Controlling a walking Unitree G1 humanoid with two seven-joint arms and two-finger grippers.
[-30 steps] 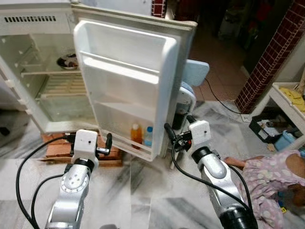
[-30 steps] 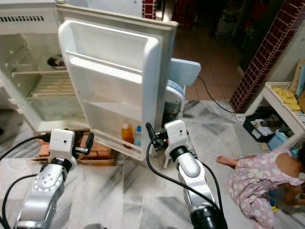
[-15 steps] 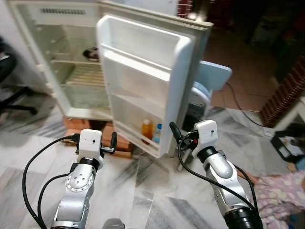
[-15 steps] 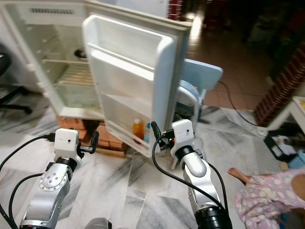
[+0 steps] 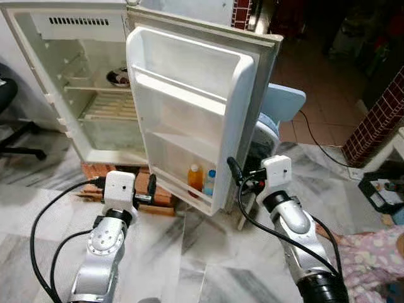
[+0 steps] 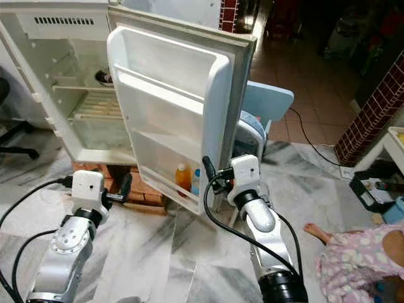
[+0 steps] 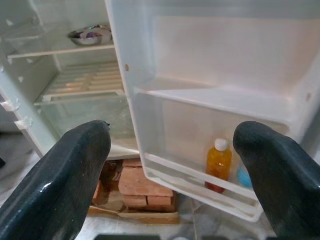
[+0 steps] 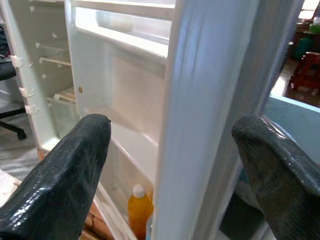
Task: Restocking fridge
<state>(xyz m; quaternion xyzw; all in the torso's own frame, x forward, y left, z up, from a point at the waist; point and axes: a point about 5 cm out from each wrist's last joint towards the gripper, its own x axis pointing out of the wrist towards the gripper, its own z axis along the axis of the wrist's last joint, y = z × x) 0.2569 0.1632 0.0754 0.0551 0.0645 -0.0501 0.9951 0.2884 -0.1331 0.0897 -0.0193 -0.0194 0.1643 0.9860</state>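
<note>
The white fridge stands open, its door swung out toward me. An orange bottle and a small blue bottle stand in the door's bottom shelf; the upper door shelves are bare. A metal bowl sits on an inner shelf. My left gripper is open and empty, low in front of the door's hinge side, facing the orange bottle. My right gripper is open and empty, straddling the door's outer edge without touching it.
Bricks prop the fridge off the marble floor. A light blue chair and a fan stand behind the door. A person in a pink dotted dress sits on the floor at right. A black office chair is at left.
The camera has swung left, so more of the fridge's inside shows and the person has slid toward the right edge. Both grippers hold the same open pose near the door.
</note>
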